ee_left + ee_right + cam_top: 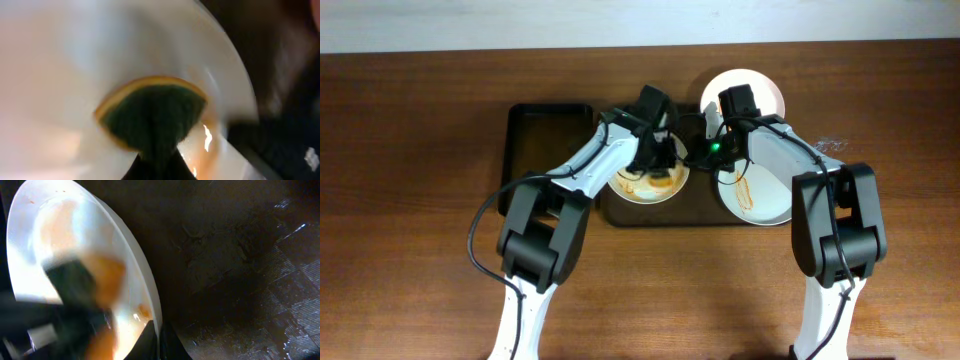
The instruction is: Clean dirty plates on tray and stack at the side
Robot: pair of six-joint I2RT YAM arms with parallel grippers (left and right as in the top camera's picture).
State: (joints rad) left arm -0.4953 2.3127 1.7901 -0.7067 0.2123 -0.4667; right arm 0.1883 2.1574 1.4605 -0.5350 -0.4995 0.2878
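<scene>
Looking down from overhead, I find the tightest spot over the middle of the tray (620,215). The left gripper (665,160) and right gripper (703,152) sit just beside each other, with no lane between them. The left one presses a sponge (152,120) onto the stained plate (645,188) and the right one pinches that plate's rim, so both crowd it. At 3 o'clock the right arm lies across a second dirty plate (765,200). A white plate (760,88) blocks 1 o'clock and a black bin (548,140) blocks 9. The table (410,200) lies bare at 6, far 9 and far 3 o'clock.
</scene>
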